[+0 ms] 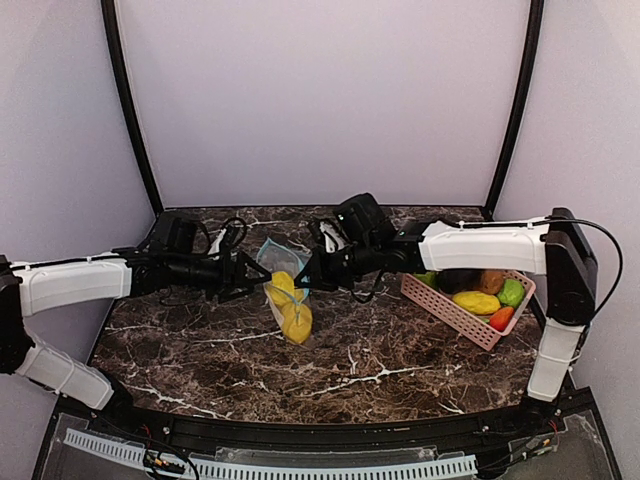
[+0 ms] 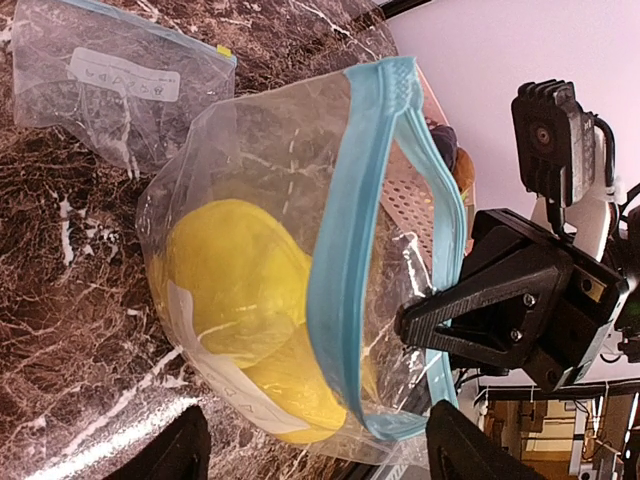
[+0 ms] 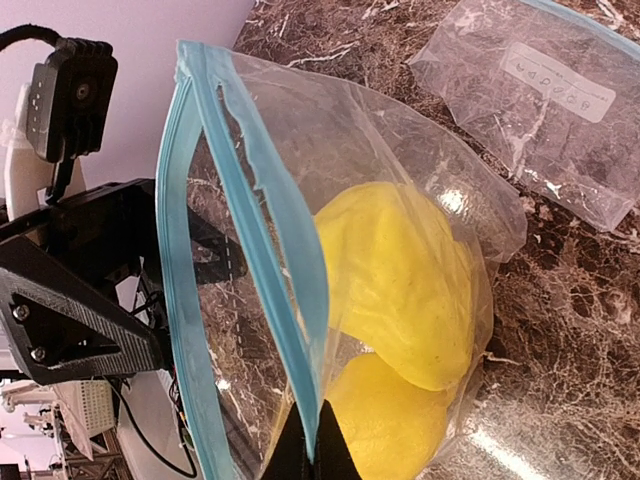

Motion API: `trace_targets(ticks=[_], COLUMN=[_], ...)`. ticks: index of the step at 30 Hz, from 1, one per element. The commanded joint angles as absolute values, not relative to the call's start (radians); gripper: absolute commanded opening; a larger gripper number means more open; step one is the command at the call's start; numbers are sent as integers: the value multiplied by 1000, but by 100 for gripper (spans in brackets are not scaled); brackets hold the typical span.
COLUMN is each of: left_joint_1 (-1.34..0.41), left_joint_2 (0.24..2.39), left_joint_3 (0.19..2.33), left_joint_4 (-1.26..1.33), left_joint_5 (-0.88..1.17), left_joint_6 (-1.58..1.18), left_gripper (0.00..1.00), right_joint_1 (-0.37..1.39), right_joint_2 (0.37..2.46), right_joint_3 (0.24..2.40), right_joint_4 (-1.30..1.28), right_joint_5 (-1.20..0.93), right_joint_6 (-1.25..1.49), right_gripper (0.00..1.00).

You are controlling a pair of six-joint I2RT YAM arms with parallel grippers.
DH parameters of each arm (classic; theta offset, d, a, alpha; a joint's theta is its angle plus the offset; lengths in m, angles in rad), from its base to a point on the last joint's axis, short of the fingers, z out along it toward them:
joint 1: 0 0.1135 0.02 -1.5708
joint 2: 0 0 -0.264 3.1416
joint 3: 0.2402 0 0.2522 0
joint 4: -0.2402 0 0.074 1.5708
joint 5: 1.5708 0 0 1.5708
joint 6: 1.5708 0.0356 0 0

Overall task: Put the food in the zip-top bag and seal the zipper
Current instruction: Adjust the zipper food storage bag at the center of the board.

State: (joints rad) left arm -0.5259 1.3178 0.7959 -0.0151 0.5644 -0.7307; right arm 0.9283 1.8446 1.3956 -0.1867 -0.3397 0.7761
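Observation:
A clear zip-top bag [image 1: 288, 300] with a blue zipper [image 2: 350, 230] is held up off the marble table, its mouth gaping. Two yellow food pieces [image 2: 235, 275] lie inside it [image 3: 400, 280]. My right gripper [image 3: 315, 450] is shut on one side of the blue zipper rim [image 3: 290, 290]. In the top view it [image 1: 303, 275] is at the bag's right. My left gripper [image 2: 315, 445] is open, its fingers [image 2: 170, 450] standing wide on either side of the bag's edge. It [image 1: 243, 278] is just left of the bag.
A second, empty zip-top bag [image 1: 278, 252] lies flat behind the held one [image 2: 110, 85]. A pink slatted basket [image 1: 450, 310] at the right holds more food: yellow [image 1: 475, 301], green [image 1: 512, 292], orange-red [image 1: 501, 318] and brown [image 1: 490, 281].

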Motion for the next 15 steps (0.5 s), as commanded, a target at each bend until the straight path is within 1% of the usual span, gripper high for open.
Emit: trace_targets(ticks=[1, 5, 9, 13, 15], left_joint_1=[-536, -537, -537, -537, -537], left_joint_2=[1278, 1281, 1292, 1303, 1314], left_joint_3=[741, 702, 706, 727, 737], left_joint_4=[58, 138, 189, 202, 200], left_joint_5=[564, 550, 541, 525, 521], left_joint_6=[-788, -843, -870, -873, -868], left_gripper=[75, 71, 71, 73, 72], right_joint_1=[936, 937, 938, 939, 940], right_joint_2=[1872, 1872, 1871, 1871, 1872], right_joint_3=[1431, 1427, 1425, 1428, 1428], right_joint_4=[-153, -157, -167, -172, -172], right_joint_5=[-333, -330, -321, -318, -318], right_joint_6=[784, 779, 773, 770, 770], right_gripper=[0, 0, 0, 0, 0])
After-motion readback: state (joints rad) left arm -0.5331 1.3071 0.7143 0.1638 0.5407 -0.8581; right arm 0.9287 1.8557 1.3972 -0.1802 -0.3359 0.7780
